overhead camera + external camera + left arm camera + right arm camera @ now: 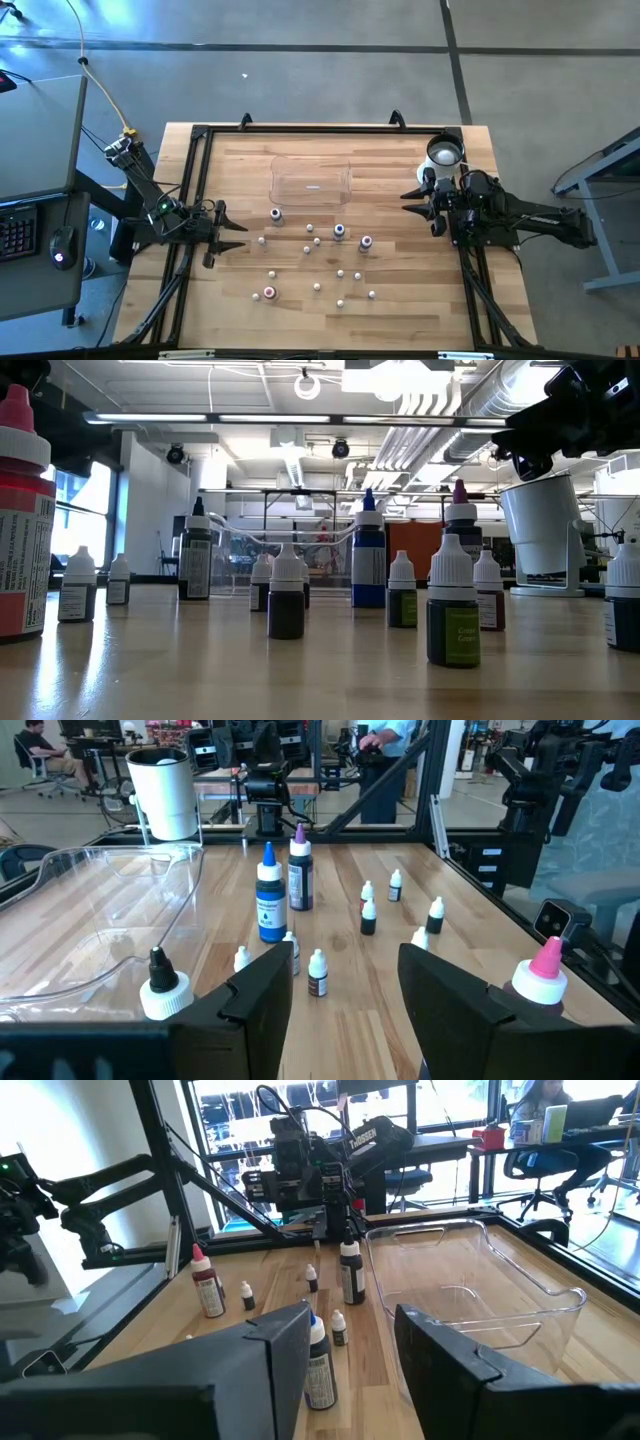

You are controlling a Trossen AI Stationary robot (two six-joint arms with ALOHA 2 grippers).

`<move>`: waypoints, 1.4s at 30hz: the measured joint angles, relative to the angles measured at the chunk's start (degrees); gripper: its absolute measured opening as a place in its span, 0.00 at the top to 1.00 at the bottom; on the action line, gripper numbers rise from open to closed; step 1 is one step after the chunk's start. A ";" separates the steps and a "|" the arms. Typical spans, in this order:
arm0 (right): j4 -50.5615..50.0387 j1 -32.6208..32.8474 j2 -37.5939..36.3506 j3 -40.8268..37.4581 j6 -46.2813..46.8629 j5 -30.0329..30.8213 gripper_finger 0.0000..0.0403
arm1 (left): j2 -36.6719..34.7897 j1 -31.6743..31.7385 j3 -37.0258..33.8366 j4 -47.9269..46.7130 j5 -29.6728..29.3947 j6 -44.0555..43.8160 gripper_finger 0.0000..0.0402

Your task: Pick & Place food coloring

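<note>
High view showed the food coloring bottles [318, 262] scattered over the table [400, 310] centre, from about four to eight o'clock of the clear tray [311, 183]. At nine o'clock the left gripper [228, 233] hovered with fingers parted, grasping nothing. At three o'clock the right gripper [420, 203] waited likewise, released, beside the white cup [443, 154].

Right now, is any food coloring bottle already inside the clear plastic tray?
No, in the high view the clear tray holds nothing, and the food coloring bottles all stand on the wood beside it.
</note>
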 joint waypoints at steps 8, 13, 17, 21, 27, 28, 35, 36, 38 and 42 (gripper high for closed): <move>0.00 -0.01 0.00 0.00 0.00 0.01 0.65 | 0.00 0.00 0.00 0.00 -0.01 0.01 0.55; 0.00 0.00 0.00 0.00 0.00 0.00 0.65 | 0.00 0.00 0.00 0.00 -0.12 0.03 0.55; 0.02 -0.01 -0.01 -0.02 0.00 0.00 0.65 | 0.00 0.00 0.00 -0.01 -0.12 0.03 0.55; 0.02 0.00 0.00 0.00 0.00 0.02 0.65 | 0.00 0.00 0.00 -0.01 -0.15 0.03 0.55; 0.01 -0.01 -0.01 -0.01 0.00 0.02 0.65 | 0.00 0.00 0.00 0.00 -0.21 0.03 0.55; 0.00 0.00 0.00 0.00 0.00 0.00 0.65 | 0.00 0.00 0.00 0.00 -0.25 0.03 0.55; 0.01 -0.01 -0.02 -0.01 0.00 0.01 0.65 | 0.00 0.00 0.00 -0.02 -0.27 0.03 0.55; 0.02 0.00 -0.02 0.00 0.00 0.00 0.65 | 0.02 0.00 0.00 0.00 -0.27 0.03 0.55; 0.02 -0.01 0.00 0.00 0.00 0.01 0.65 | 0.00 0.00 0.00 0.10 -0.27 0.03 0.55; 0.00 -0.02 -0.01 0.00 0.00 0.00 0.65 | 0.00 0.00 0.61 1.64 -0.72 2.37 0.55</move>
